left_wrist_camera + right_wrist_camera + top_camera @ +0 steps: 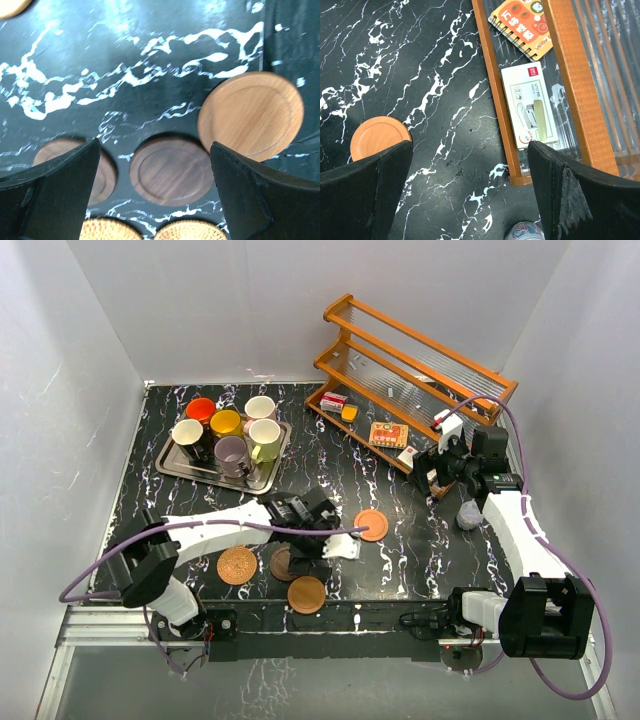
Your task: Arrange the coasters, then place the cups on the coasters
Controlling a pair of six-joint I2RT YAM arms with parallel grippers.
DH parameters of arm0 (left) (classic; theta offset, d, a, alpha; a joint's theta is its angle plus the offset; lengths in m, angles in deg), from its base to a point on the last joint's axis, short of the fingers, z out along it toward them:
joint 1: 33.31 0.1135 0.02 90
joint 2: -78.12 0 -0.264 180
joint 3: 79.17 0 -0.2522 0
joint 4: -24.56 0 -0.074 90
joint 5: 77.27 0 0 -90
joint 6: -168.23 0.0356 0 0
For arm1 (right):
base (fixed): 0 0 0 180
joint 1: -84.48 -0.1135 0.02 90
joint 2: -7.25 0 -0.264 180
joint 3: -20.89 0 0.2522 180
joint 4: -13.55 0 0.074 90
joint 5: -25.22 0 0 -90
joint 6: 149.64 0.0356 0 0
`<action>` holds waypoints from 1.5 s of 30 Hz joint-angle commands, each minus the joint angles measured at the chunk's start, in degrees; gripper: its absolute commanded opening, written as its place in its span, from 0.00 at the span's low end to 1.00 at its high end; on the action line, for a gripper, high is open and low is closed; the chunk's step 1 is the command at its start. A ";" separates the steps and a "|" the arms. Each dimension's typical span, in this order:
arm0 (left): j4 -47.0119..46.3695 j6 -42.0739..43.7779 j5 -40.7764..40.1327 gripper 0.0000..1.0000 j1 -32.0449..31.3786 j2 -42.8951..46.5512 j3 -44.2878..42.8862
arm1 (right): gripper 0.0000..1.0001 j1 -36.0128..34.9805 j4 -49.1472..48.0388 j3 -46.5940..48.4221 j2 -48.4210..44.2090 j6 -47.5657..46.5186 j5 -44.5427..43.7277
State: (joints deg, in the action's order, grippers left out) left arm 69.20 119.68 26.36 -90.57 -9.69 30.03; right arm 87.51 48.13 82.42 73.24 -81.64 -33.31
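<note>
Coasters (170, 172): thin wooden, woven discs

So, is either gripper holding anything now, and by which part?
Nothing is held. The left gripper and the right gripper both stand open and empty.

Black tabletop (400, 560), white marble veins all over it. On the silver metal tray (172, 468): orange ceramic mug (201, 410), yellow ceramic mug (225, 423), lilac ceramic mug (232, 451). Nearer than the tray: woven tan round coaster (237, 565), dark brown wooden round coaster (279, 565), smooth orange-brown wooden round coaster (307, 594).
</note>
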 commanded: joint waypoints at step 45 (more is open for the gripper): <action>-16.72 -3.64 -11.38 0.89 -3.43 -18.63 -8.52 | 0.98 0.93 -2.05 0.00 -1.06 -0.28 0.45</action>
State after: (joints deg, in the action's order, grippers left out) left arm 52.59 114.19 20.26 -96.10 -25.80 21.07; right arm 88.03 48.15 82.42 73.24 -81.68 -33.29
